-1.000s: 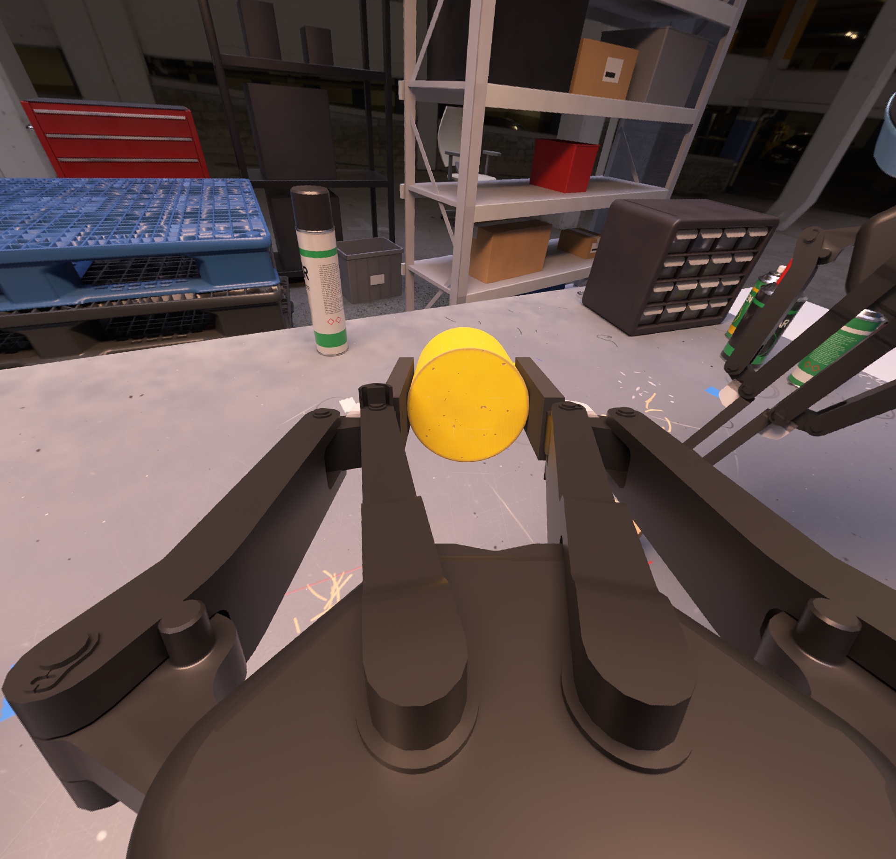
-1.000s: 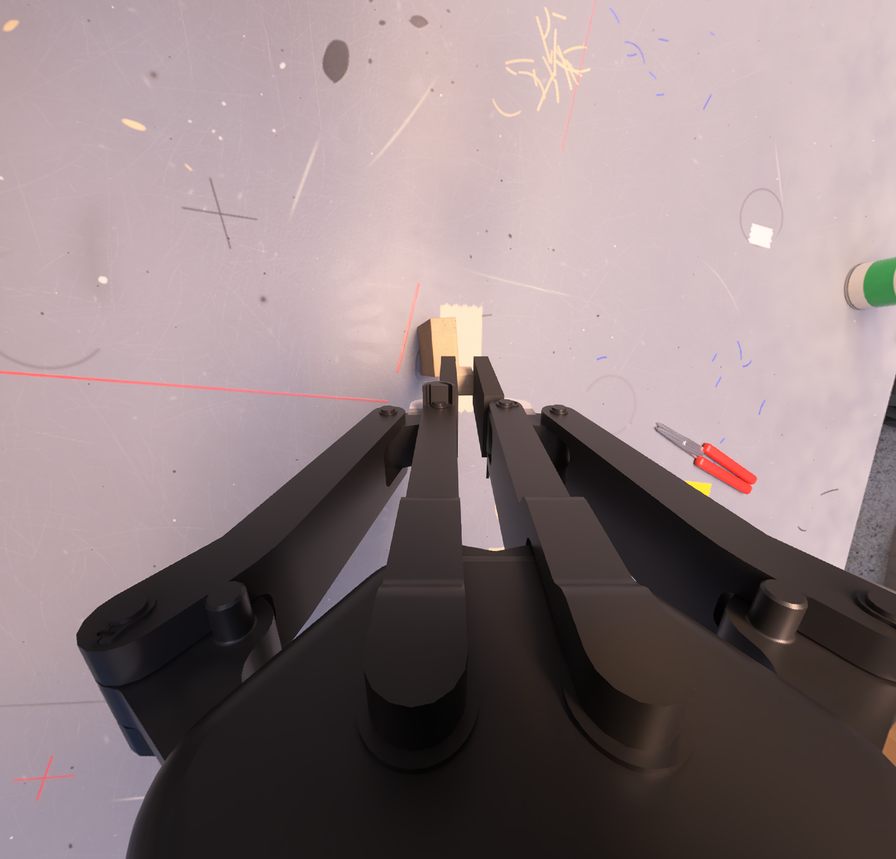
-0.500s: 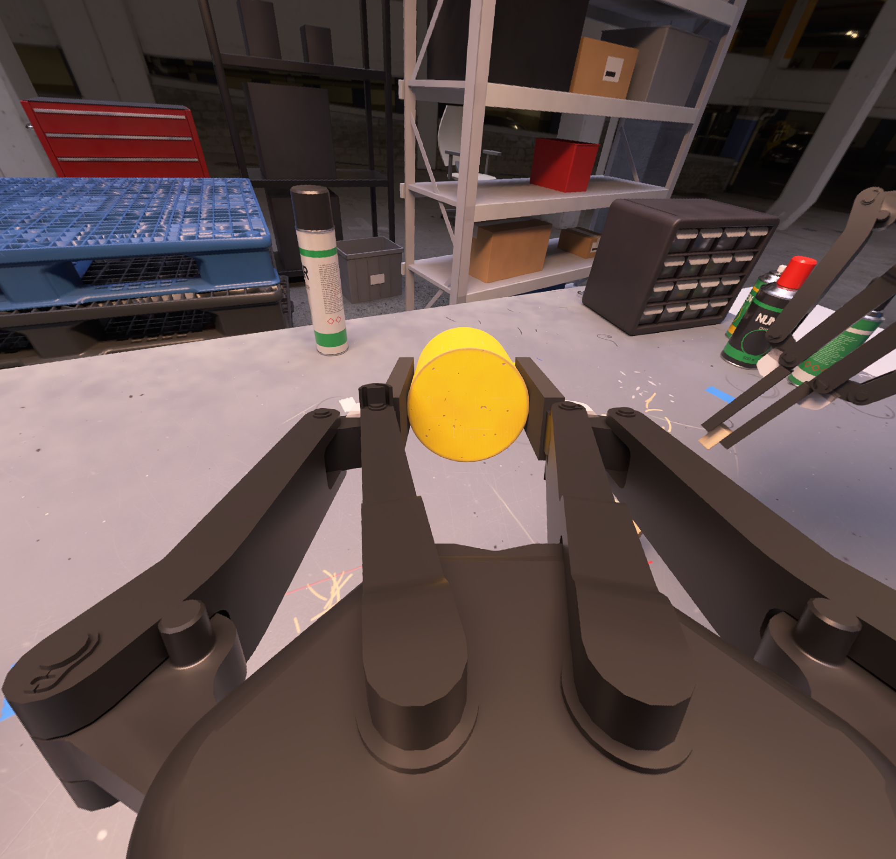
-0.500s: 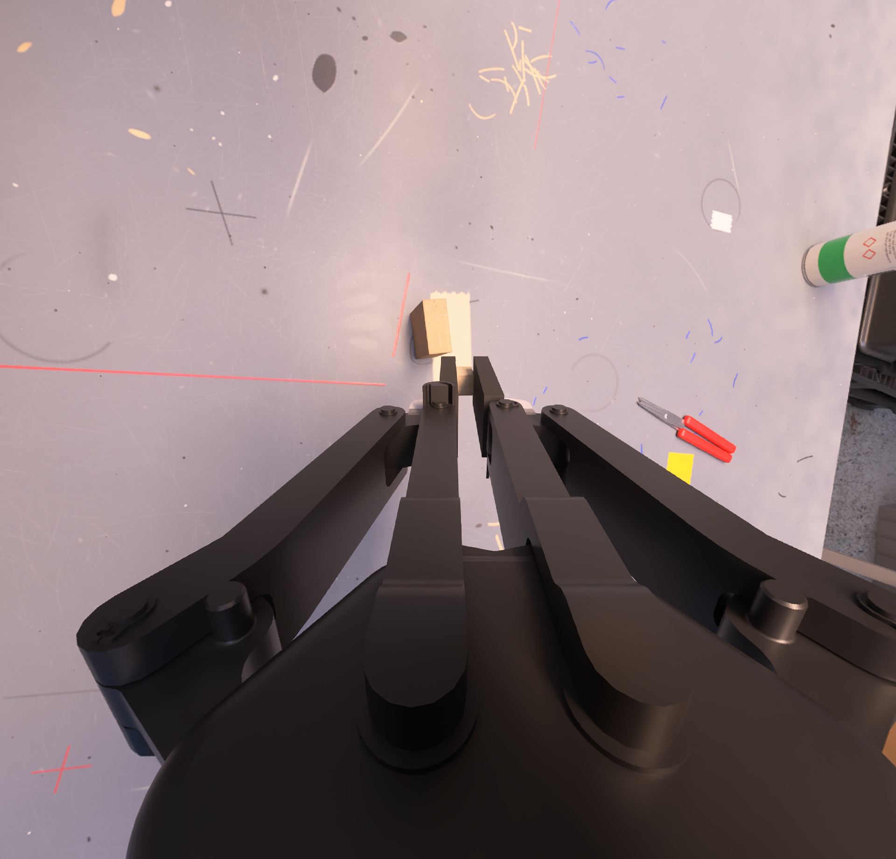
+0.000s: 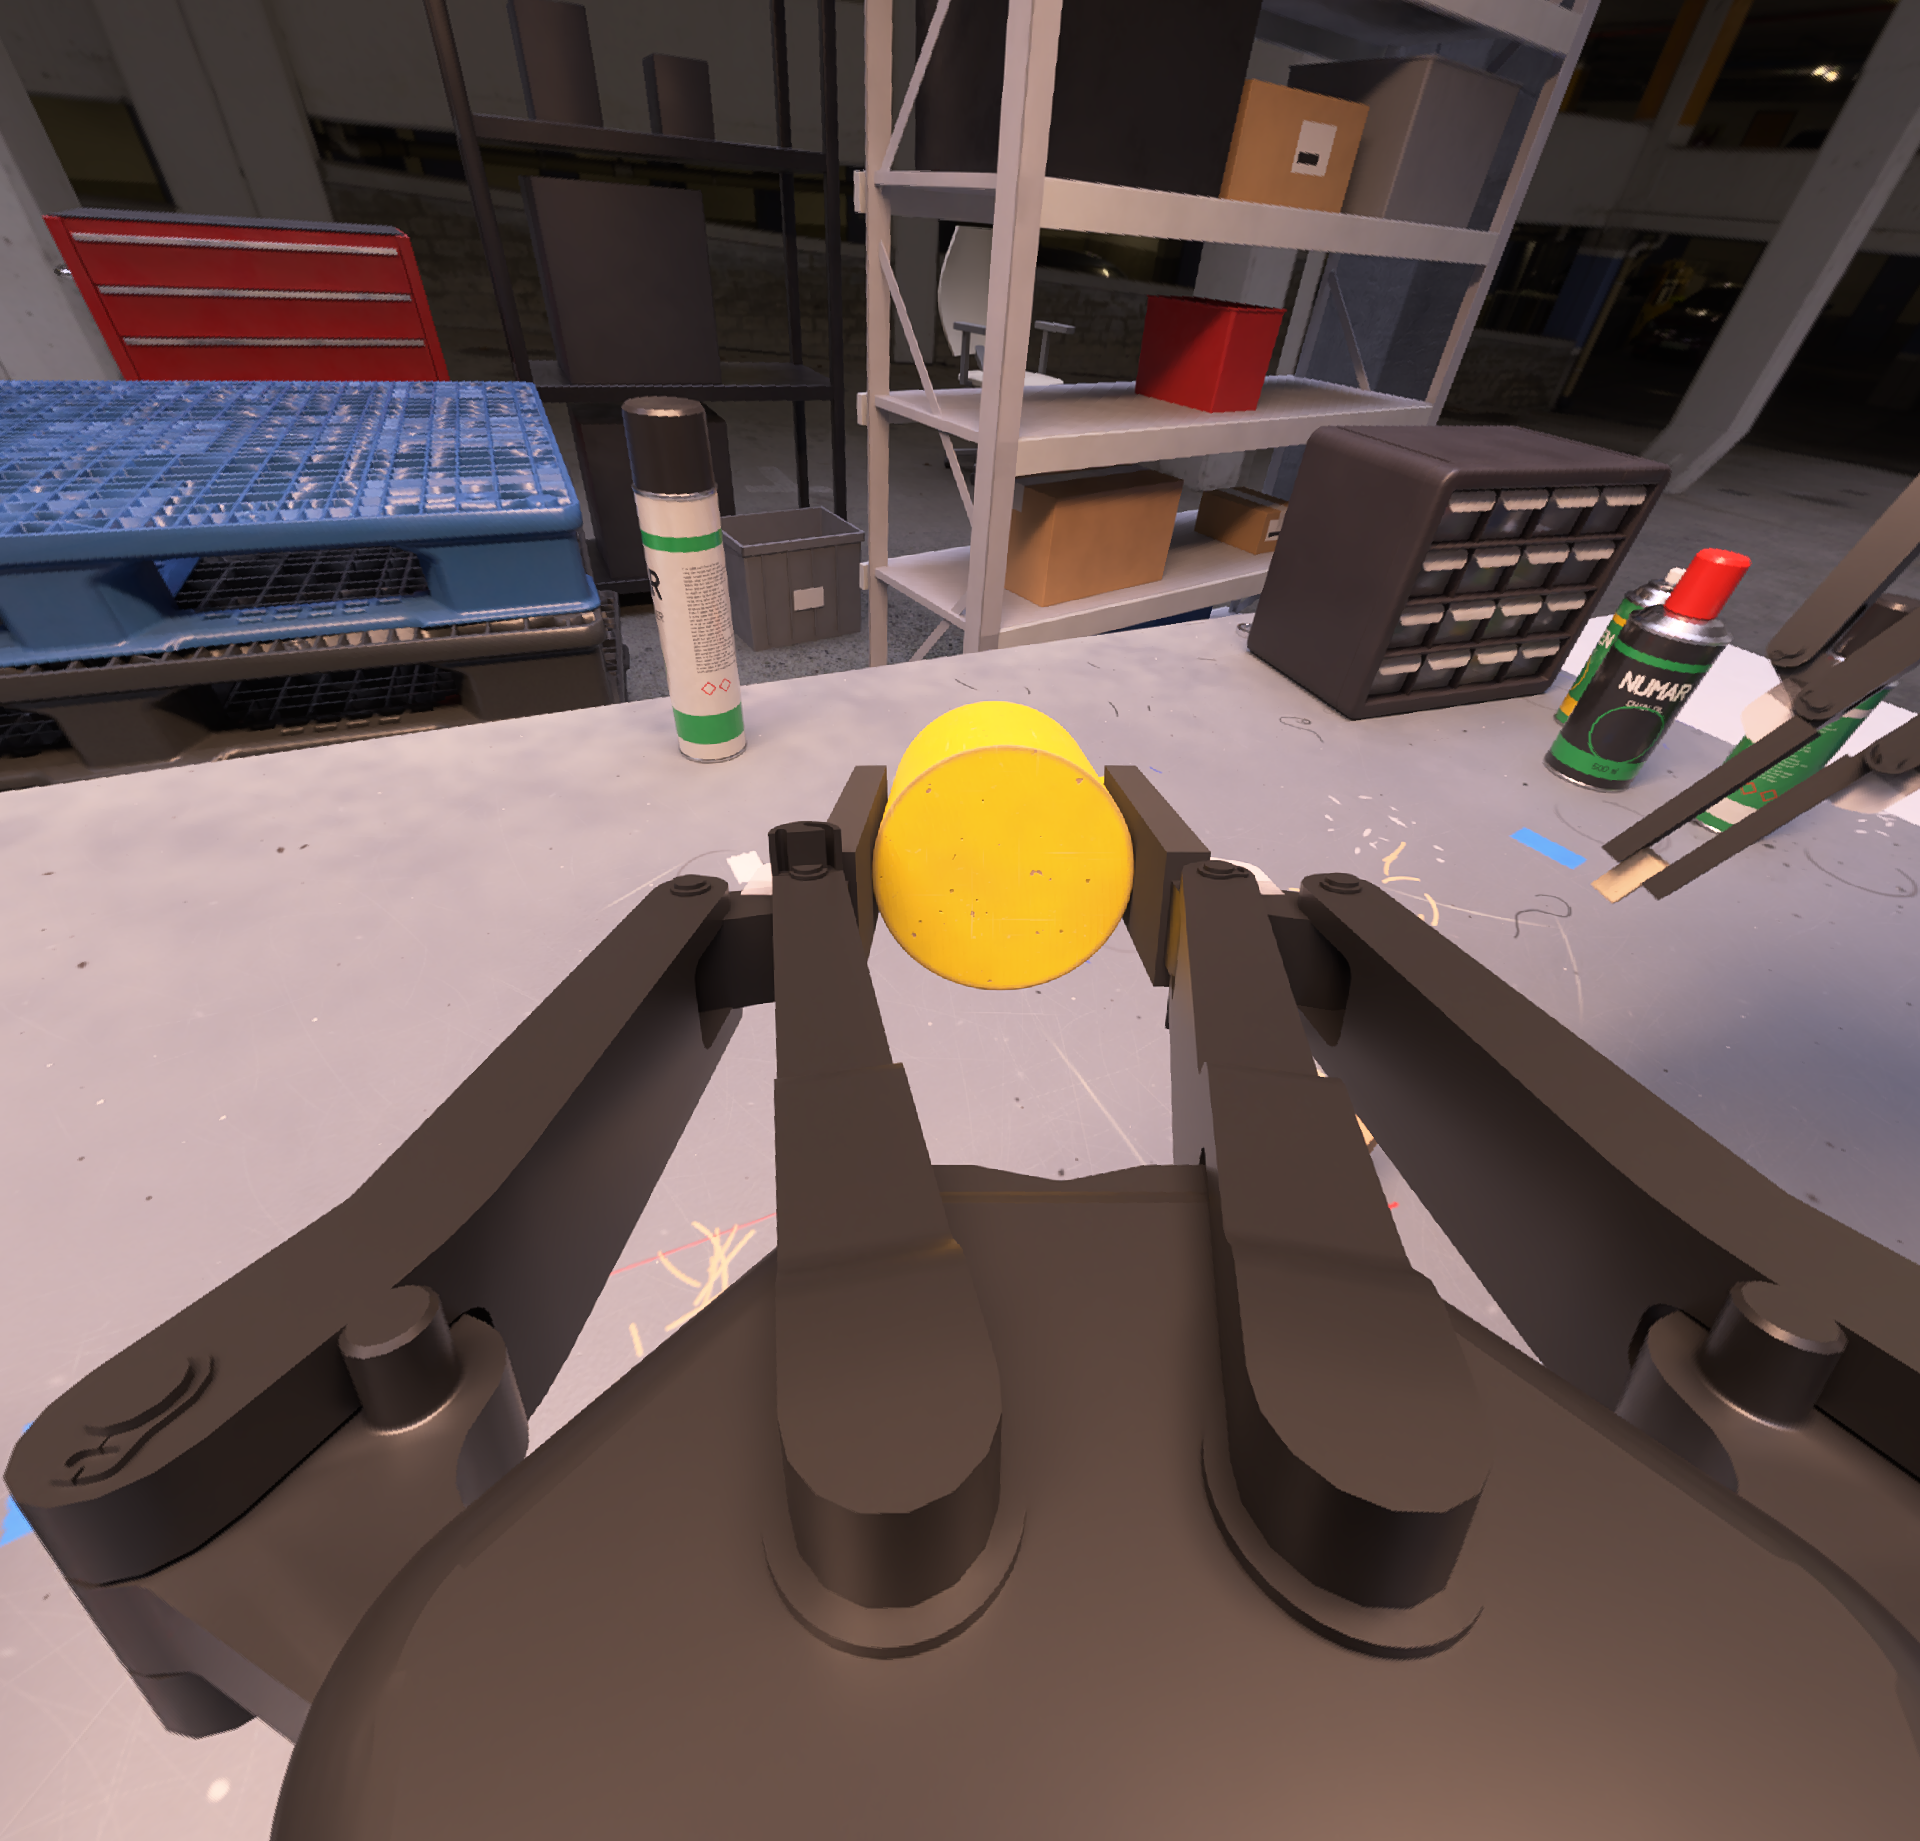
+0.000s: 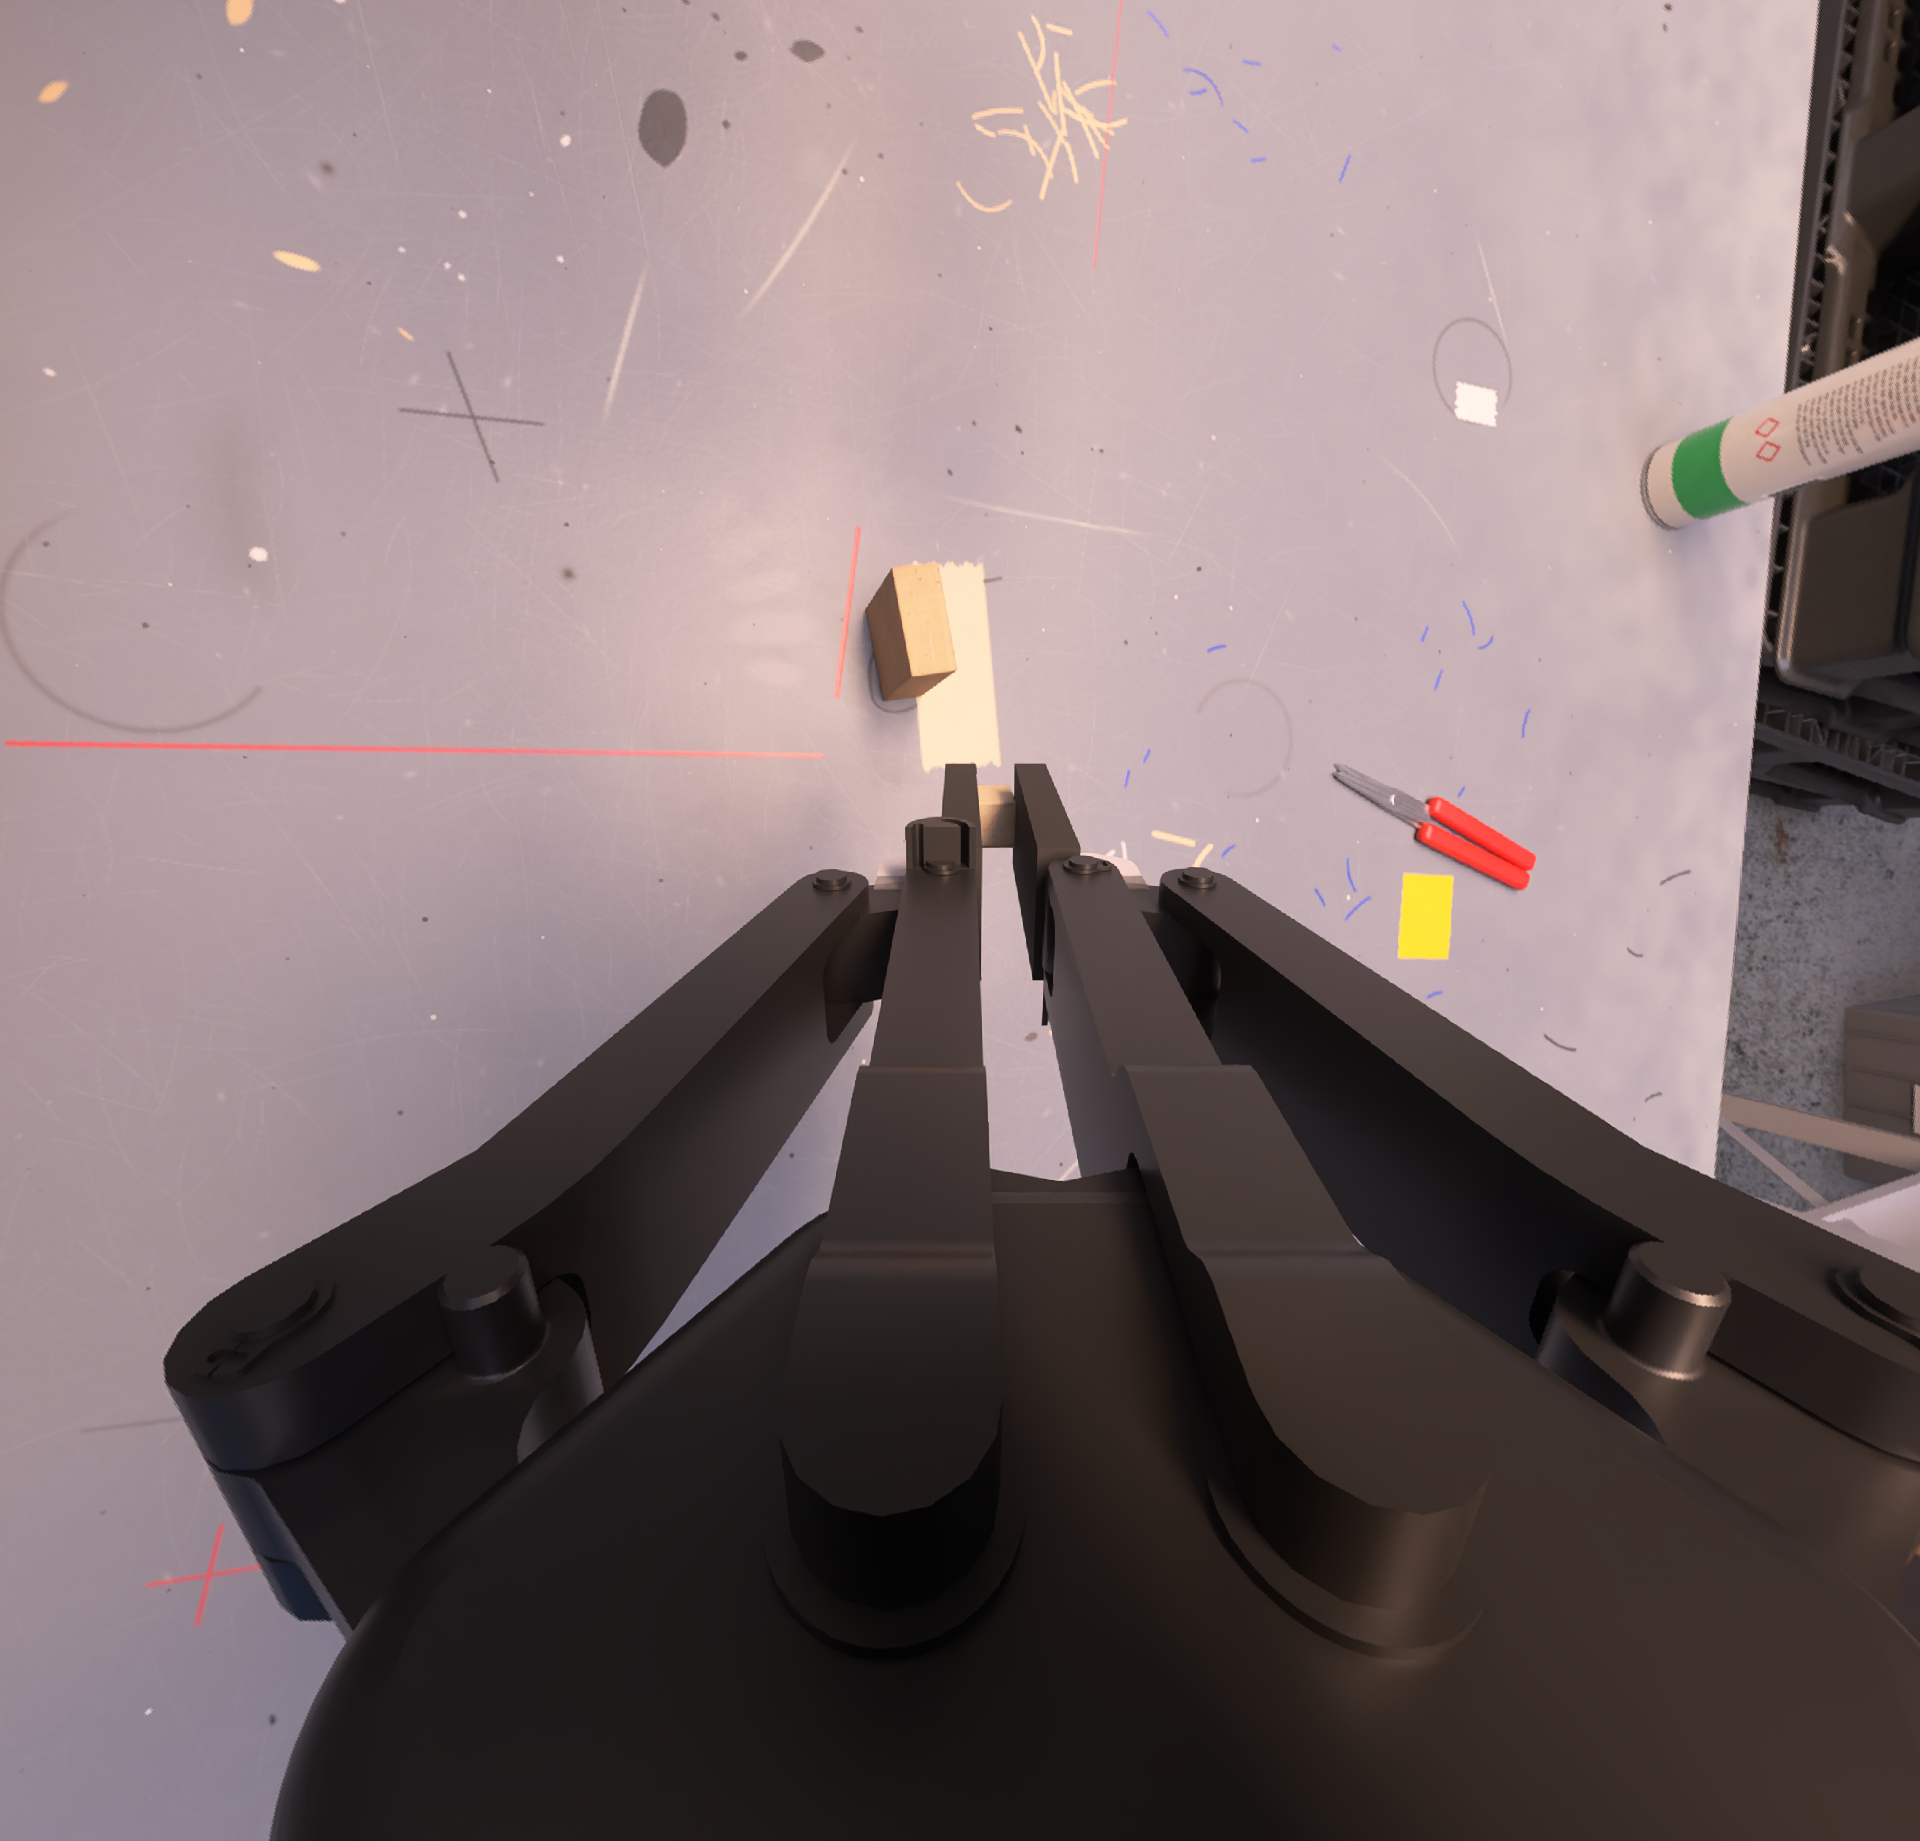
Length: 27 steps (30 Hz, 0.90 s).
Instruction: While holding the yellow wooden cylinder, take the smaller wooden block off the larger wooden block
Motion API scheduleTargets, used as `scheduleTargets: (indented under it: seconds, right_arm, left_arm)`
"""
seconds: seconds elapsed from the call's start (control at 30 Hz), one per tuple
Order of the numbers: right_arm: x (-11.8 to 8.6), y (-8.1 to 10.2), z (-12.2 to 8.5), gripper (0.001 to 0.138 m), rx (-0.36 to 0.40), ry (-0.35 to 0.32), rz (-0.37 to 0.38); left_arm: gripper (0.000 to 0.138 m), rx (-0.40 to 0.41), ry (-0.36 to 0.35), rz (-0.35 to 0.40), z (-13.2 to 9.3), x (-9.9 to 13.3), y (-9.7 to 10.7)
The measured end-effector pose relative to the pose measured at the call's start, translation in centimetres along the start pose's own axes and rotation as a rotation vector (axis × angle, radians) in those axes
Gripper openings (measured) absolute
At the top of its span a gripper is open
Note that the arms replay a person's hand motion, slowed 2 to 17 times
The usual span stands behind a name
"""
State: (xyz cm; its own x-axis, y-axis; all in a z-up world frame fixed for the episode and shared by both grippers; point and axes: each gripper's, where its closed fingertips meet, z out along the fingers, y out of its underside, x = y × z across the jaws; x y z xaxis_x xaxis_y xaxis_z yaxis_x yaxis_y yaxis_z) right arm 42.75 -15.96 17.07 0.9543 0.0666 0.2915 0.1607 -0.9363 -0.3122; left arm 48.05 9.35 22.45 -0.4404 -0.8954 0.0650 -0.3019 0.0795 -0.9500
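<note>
Both end effectors grip: left [image 5: 1003, 861] clamps cylinder [image 5: 1000, 856], right [image 6: 995, 804] pinches small block [image 6: 995, 815] above scuffed grey bench [image 6: 520, 960]; shelving [image 5: 1143, 233] behind.

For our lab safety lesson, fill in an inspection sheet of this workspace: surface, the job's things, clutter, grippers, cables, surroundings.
Surface: grey table, scuffed, with paint flecks, red lines and tape patches.
Job's things: yellow cylinder held above the table; smaller wooden block held off the larger wooden block, which stands alone on the table.
Clutter: red-handled pliers; white spray can; red-capped spray can; dark drawer cabinet.
Grippers: left gripper shut on the cylinder; right gripper shut on the smaller block.
Cables: nothing seen.
Surroundings: metal shelving with boxes, blue pallet, red tool chest.
</note>
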Motion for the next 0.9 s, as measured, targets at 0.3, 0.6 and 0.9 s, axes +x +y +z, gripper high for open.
scheduleTargets:
  seconds: [0.3,0.6,0.9]
  right_arm:
    - [-0.4,2.4,-1.9,0.01,-0.014,0.028,0.043]
    - [-1.3,5.2,-3.4,0.01,-0.05,0.049,0.088]
    - [-2.7,8.5,-4.1,0.01,-0.111,0.054,0.134]
  left_arm:
    - [0.055,0.001,0.0,0.0,0.0,0.0,0.0]
    - [0.055,0.002,0.0,0.0,0.0,0.0,0.0]
    - [0.055,0.002,0.0,0.0,0.0,0.0,0.0]
